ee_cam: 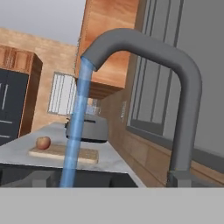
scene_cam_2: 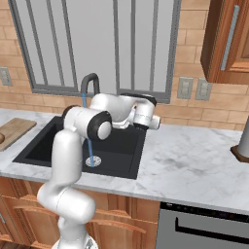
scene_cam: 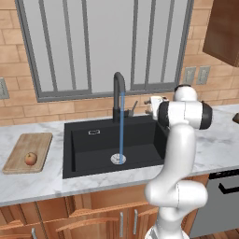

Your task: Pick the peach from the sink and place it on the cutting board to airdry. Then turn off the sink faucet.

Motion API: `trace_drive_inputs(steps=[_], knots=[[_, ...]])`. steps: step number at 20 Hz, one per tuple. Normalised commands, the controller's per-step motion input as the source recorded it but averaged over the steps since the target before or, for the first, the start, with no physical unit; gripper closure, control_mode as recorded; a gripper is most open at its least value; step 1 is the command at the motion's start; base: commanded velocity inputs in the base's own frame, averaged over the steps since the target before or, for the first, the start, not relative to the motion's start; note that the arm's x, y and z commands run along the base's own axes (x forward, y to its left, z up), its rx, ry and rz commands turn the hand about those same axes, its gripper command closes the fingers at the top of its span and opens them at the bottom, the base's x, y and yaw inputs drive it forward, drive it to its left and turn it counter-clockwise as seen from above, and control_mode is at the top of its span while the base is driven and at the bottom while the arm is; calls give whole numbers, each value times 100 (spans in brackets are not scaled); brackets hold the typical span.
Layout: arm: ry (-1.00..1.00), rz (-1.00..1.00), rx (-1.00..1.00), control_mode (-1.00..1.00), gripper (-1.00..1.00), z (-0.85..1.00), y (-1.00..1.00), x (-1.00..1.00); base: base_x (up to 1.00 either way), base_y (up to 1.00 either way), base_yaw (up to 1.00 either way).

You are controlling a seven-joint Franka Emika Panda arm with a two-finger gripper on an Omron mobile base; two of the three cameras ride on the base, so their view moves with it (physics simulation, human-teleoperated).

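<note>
Jaws first: the gripper (scene_cam: 154,103) shows to the left of the arm's white elbow in the left base view, its fingers spread apart. It hangs just right of the sink faucet (scene_cam: 119,95), up at the back edge of the sink (scene_cam: 77,154), near the slim silver lever (scene_cam: 132,108).

Water is running: a blue stream (scene_cam: 122,128) drops straight from the arched spout onto the round silver drain (scene_cam: 118,159). From the hand view the gooseneck looms large, the stream pouring off its tip.

The peach (scene_cam: 31,158) sits on the cutting board (scene_cam: 32,142), toward the board's near end, well left of the basin on the marble counter (scene_cam: 219,144). The hand view catches the fruit on that board too, with a silver toaster (ee_cam: 89,128) standing beyond it.

Behind the tap, a grey-framed window (scene_cam: 93,46) set in brick; a wooden wall cabinet (scene_cam_2: 226,41) hangs to the right.
</note>
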Motion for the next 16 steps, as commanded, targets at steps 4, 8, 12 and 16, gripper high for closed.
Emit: trace_drive_inputs(steps=[4,8,12,16], knots=[[3,-2,0,-100,-100,-11,0,33,0,0,0],[2,-2,0,-100,-100,-14,0,26,0,0,0],[1,-3,0,-100,-100,-17,0,14,0,0,0],[0,-3,0,-100,-100,-17,0,15,0,0,0]])
